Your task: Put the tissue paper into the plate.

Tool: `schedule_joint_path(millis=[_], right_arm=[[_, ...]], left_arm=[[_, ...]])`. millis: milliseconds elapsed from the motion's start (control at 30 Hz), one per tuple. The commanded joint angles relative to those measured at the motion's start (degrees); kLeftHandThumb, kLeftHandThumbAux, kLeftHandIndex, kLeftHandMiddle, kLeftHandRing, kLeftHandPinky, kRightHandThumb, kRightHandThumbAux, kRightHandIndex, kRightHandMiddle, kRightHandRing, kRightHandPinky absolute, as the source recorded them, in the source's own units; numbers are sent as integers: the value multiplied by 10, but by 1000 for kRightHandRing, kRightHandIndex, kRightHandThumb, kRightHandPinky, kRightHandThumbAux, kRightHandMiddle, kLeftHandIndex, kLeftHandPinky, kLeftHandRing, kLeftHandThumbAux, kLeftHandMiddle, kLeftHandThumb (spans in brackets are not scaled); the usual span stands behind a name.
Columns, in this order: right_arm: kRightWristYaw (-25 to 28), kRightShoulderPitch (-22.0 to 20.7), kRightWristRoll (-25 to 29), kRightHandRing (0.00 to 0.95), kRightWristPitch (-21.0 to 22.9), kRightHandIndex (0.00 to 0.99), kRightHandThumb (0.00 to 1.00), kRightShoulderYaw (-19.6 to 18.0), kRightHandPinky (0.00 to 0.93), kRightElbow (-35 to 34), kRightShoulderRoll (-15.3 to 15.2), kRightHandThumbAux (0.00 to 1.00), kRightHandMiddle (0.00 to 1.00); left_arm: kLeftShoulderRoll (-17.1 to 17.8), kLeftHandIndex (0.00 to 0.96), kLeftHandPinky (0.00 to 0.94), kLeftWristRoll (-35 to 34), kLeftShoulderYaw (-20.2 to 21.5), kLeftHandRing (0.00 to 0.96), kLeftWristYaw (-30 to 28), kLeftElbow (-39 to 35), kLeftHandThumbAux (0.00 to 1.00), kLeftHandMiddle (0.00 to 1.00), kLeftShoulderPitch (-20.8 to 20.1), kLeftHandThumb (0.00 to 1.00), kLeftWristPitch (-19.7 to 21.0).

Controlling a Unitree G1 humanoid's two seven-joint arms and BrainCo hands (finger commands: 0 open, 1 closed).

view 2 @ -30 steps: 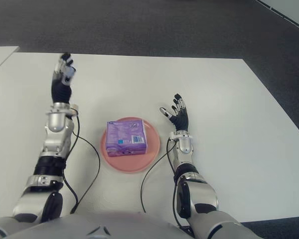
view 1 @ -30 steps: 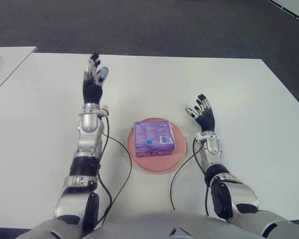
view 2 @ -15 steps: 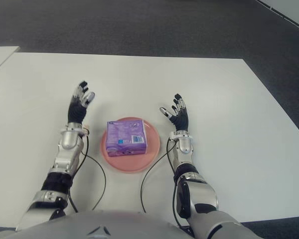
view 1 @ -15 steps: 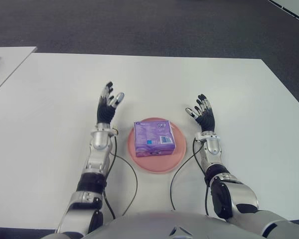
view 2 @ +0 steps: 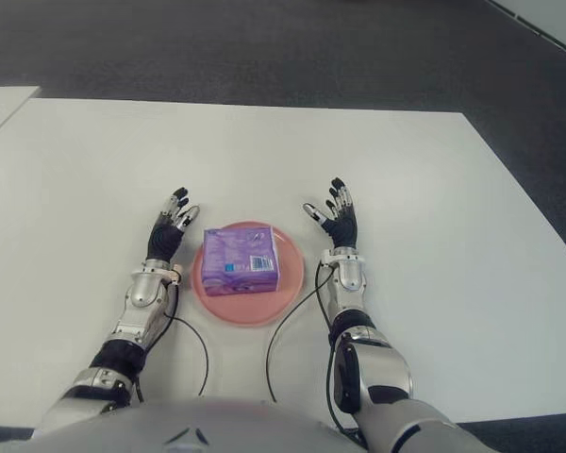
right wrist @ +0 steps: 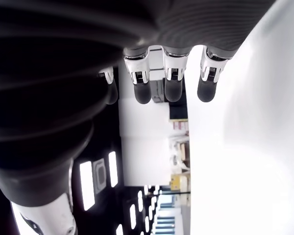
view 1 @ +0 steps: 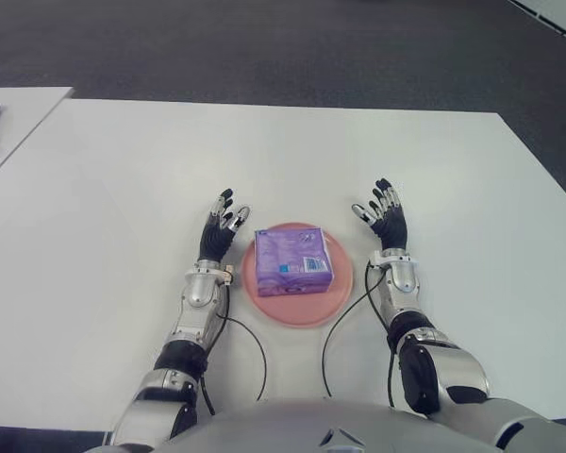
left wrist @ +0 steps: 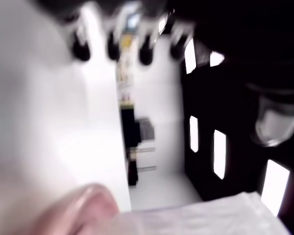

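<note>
Sitting flat in the pink plate (view 1: 297, 307), the tissue paper (view 1: 292, 261) lies between both hands; the left hand (view 1: 219, 236) and right hand (view 1: 385, 219) flank it, fingers spread wide and empty, above the desk (view 1: 94, 208).

glossy plastic-wrapped tissue pack (view 1: 292, 261), smooth matt pink plate (view 1: 296, 311), smooth white table (view 1: 113, 179), silvery metallic forearms

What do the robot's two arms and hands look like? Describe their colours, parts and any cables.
Both arms are built of silver-grey metal segments with black joints. The left hand and right hand are black, with slim fingers ending in black tips, above a silver wrist cuff. A thin black cable loops loosely from each wrist back across the white table towards the body.
</note>
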Motion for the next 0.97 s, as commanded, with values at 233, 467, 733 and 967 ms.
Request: schedule_joint_path(millis=[233, 467, 733, 967], right_arm=[[-3, 23, 1, 0, 19, 6, 80, 1, 18, 18, 8, 783, 0], [-1, 23, 2, 0, 20, 6, 80, 1, 18, 18, 7, 783, 0], [0, 24, 3, 0, 20, 6, 80, 0, 18, 18, 6, 783, 0], [2, 24, 4, 0, 19, 6, 80, -1, 18, 18, 4, 783, 0]], left_arm=[[5, 0, 0, -4, -2, 0, -19, 23, 454, 0, 30, 0, -33], [23, 0, 0, -5, 7, 0, -21, 93, 423, 0, 18, 0, -52], [21, 0, 0, 7, 9, 0, 10, 110, 422, 0, 10, 0, -82], [21, 0, 0, 7, 10, 0, 19, 92, 434, 0, 18, 0, -89]])
